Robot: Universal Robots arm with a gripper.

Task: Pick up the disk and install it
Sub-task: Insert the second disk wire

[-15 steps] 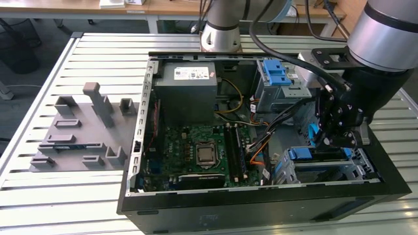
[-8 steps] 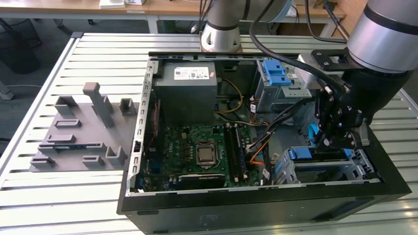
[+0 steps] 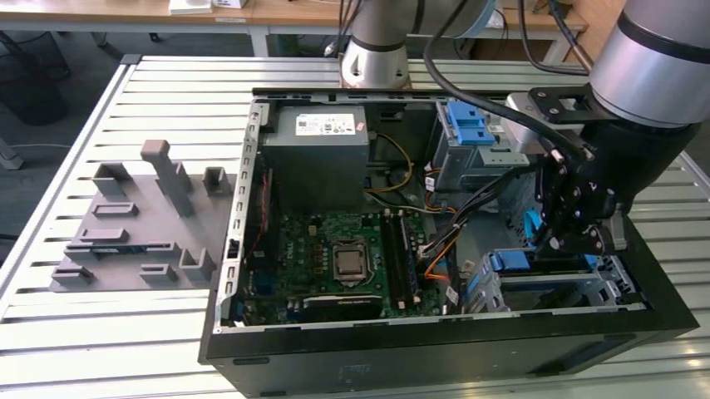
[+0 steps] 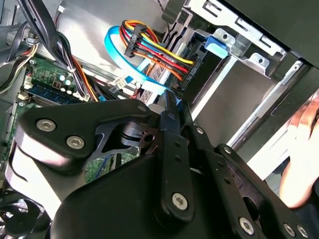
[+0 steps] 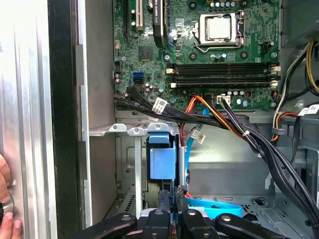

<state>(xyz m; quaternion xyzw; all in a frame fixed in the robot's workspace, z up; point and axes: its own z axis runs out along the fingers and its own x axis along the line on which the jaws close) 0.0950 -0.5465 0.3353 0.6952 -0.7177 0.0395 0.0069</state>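
A slatted metal table (image 3: 133, 332) fills the foreground. Behind it stands a wooden desk (image 3: 266, 12) over grey floor (image 3: 33, 166), all evenly lit.

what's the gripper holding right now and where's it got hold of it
The gripper is pinched shut on the disk, gripping its blue plastic frame at the near edge, inside the drive bay.

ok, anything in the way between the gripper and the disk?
Nothing visible. In the first wrist view the gripper sits right at the disk, whose blue frame is in the bay slot. The blue cable runs beside the disk, not across the gap.
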